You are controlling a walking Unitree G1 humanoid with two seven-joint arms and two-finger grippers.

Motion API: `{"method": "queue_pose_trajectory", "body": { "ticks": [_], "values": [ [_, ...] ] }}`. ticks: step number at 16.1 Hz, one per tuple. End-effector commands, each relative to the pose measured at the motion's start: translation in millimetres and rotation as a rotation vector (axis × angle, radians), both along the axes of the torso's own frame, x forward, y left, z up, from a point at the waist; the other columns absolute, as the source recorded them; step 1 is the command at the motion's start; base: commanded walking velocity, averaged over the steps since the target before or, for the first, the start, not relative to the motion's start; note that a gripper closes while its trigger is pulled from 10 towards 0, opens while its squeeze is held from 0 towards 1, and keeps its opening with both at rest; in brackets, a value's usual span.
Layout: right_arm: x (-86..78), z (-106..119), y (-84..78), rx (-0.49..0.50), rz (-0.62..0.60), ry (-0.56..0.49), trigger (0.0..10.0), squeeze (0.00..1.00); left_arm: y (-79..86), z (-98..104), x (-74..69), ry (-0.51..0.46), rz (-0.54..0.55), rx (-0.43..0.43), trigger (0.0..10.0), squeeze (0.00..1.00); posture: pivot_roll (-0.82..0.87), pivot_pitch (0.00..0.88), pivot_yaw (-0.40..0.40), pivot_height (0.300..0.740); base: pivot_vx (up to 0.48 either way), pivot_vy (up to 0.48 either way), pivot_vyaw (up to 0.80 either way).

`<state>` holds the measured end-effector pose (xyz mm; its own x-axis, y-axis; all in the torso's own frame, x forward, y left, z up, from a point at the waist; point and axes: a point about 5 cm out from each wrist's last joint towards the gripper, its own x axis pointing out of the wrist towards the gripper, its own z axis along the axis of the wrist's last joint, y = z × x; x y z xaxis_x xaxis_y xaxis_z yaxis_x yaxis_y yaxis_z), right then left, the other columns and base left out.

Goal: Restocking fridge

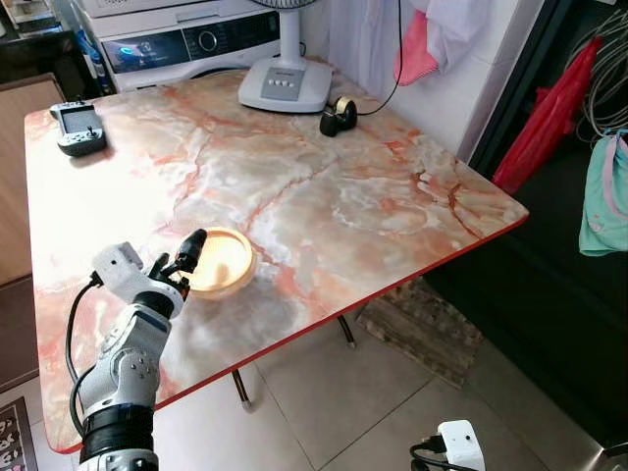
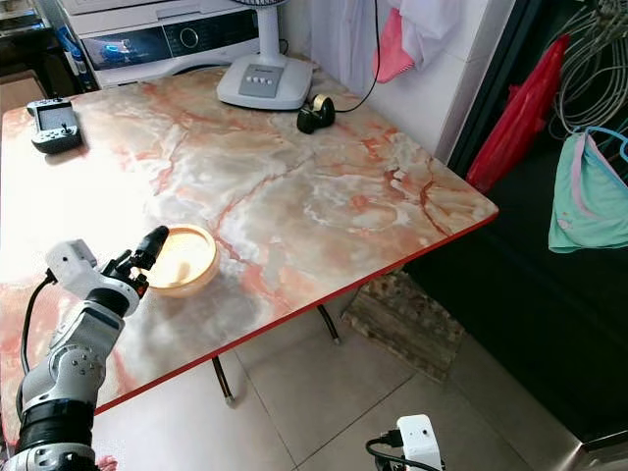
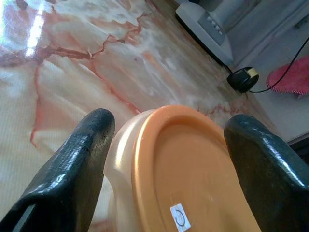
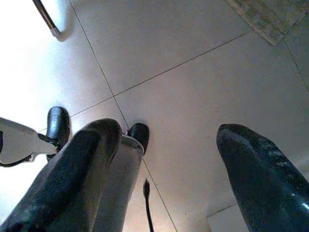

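The step in hand is judged to be the pickup of a round orange-lidded container (image 1: 220,261) from the marble-patterned table (image 1: 324,196), presumably for carrying to the fridge; no fridge is identified with certainty in the head views. The container is found resting on the table near its front edge, on the robot's left side. The left gripper (image 3: 169,159) is positioned at the container, its two black fingers (image 3: 79,154) spread wide, one on each side of the lid. In the left wrist view the fingers are seen close beside the rim, but firm contact cannot be confirmed, and the container is not judged to be held or lifted yet. The next move is judged to call for the fingers to be closed squarely across the lid and body, low enough that the smooth rim is not pinched off-centre, followed by a level lift clear of the table. The right gripper (image 4: 164,164) hangs idle over the tiled floor (image 4: 193,72), its fingers likewise spread and holding nothing. A fan base (image 1: 285,83), a handheld device (image 1: 78,128) and a tape dispenser (image 1: 339,116) are noted well apart from the container
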<state>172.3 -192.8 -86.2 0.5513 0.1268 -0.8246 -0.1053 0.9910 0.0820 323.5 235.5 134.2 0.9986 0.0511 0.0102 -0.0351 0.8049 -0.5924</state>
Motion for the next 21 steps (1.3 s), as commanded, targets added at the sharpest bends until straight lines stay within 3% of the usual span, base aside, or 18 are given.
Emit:
{"method": "queue_pose_trajectory", "body": {
  "ticks": [1,3,5,14,19,20,21],
  "values": [
    [-3.9,-1.1,-4.5,-0.014,-0.003,0.010,10.0,0.00,1.6,0.3,2.0,-0.004,0.001,-0.030,10.0,0.00,-0.04,0.088,-0.060,0.740,0.000,0.000,0.00],
    [-4.0,-1.1,-4.9,-0.014,-0.002,0.010,10.0,0.00,3.9,0.6,2.7,-0.006,0.007,-0.050,10.0,0.00,-0.04,0.085,-0.059,0.740,0.000,0.000,0.00],
    [-4.1,-0.9,-5.6,-0.015,0.003,0.010,10.0,0.00,2.2,-3.0,3.1,-0.008,-0.007,-0.130,10.0,0.00,-0.04,0.082,-0.059,0.740,0.000,0.000,0.00],
    [-4.1,-0.5,-7.6,-0.024,0.007,0.006,10.0,0.00,1.1,-9.7,6.4,-0.001,-0.003,-0.172,10.0,0.00,-0.05,0.060,-0.060,0.740,0.000,0.000,0.00],
    [-4.9,-0.7,-8.5,-0.027,0.010,0.009,10.0,0.00,-13.3,-14.2,8.7,0.011,-0.071,-0.206,10.0,0.00,-0.06,0.055,-0.063,0.740,0.000,0.000,0.00],
    [-5.0,-0.8,-8.7,-0.028,0.010,0.009,10.0,0.00,-16.8,-15.2,8.9,0.013,-0.083,-0.208,9.6,0.00,-0.06,0.056,-0.063,0.740,0.000,0.000,0.00],
    [-5.1,-0.8,-8.8,-0.030,0.011,0.010,10.0,0.00,-18.9,-15.3,9.2,0.012,-0.096,-0.212,3.4,0.00,-0.06,0.056,-0.063,0.740,0.000,0.000,0.00]
  ]
}}
